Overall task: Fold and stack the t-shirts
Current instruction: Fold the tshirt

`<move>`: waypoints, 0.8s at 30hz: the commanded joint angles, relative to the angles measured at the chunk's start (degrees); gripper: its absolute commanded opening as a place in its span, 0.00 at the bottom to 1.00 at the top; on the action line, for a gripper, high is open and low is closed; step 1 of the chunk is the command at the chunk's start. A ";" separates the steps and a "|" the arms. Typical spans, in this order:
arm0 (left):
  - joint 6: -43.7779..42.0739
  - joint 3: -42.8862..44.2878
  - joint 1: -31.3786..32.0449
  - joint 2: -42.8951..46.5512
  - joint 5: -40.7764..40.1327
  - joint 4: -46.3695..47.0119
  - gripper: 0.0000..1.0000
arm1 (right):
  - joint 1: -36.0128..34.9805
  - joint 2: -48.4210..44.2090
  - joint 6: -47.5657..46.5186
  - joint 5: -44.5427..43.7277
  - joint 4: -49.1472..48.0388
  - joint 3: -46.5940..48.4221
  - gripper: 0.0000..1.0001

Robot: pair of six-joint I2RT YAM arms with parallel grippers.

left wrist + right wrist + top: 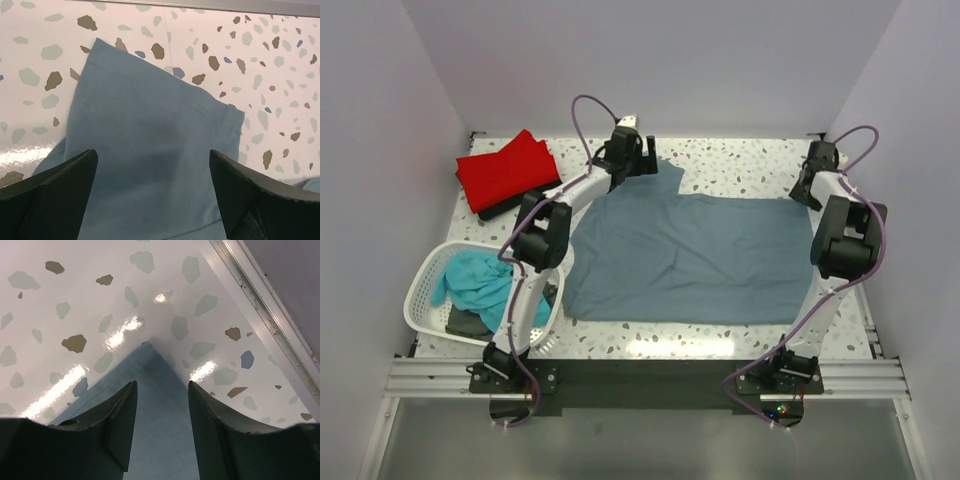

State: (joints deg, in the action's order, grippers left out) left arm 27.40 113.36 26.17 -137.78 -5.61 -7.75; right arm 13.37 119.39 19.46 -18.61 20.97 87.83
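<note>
A grey-blue t-shirt (690, 255) lies spread flat across the middle of the speckled table. My left gripper (638, 150) is open above the shirt's far left sleeve (150, 145), jaws wide apart over the cloth. My right gripper (807, 190) is open over the shirt's far right corner (155, 390), with the corner tip showing between the jaws. A folded red t-shirt (507, 170) lies at the far left on a dark one. A teal t-shirt (475, 285) is bunched in the white basket (420, 290).
The white laundry basket stands at the near left beside the left arm and also holds a dark garment (468, 322). The table's back rail (260, 295) is close to both grippers, and the right side wall is close to the right one.
</note>
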 commanded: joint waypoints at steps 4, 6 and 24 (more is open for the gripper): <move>-0.50 2.13 -1.91 -1.00 -1.86 4.58 0.98 | 0.78 1.46 -1.36 -1.52 -4.18 1.56 0.47; -0.77 1.69 -2.09 -1.09 -1.52 4.50 0.98 | 0.87 1.80 -1.27 -1.17 -4.71 1.20 0.45; 0.46 -3.41 -2.36 0.84 0.77 4.41 0.98 | 2.72 9.01 -0.92 4.81 1.87 10.60 0.42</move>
State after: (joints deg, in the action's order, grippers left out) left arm 27.44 110.21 24.12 -138.91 -5.74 -5.21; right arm 15.00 126.48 18.81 -15.94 20.29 94.87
